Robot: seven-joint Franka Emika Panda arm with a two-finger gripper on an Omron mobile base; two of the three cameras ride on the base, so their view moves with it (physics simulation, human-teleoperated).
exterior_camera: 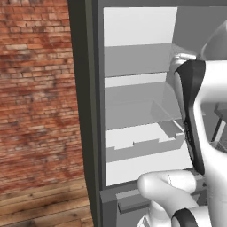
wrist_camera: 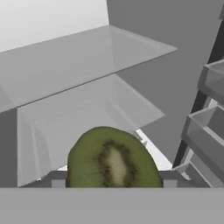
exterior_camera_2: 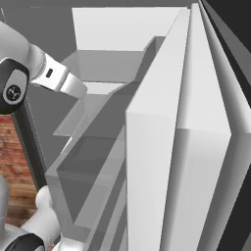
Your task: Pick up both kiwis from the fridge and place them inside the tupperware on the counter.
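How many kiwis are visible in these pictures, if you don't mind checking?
1. The kiwi sits between the gripper fingertips, in front of the fridge shelves. The second may be hidden.

Fridge (exterior_camera: 91, 111) casing looked like matt dark grey metal or plastic, smooth; interior walls pale, flat, no shine. Shelves (wrist_camera: 83, 61) seemed translucent grey plastic or glass, smooth, faintly glossy at edges. Door shelves (wrist_camera: 210, 131) same smooth grey plastic look. Kiwi (wrist_camera: 113, 159) showed cut face: moist-looking green flesh, pale core, dark seed flecks, thin dull olive rim. Brick wall (exterior_camera: 37, 88) was rough, mottled red, matt mortar lines. Floor (exterior_camera: 44, 206) was wood planks, grain visible, low sheen.
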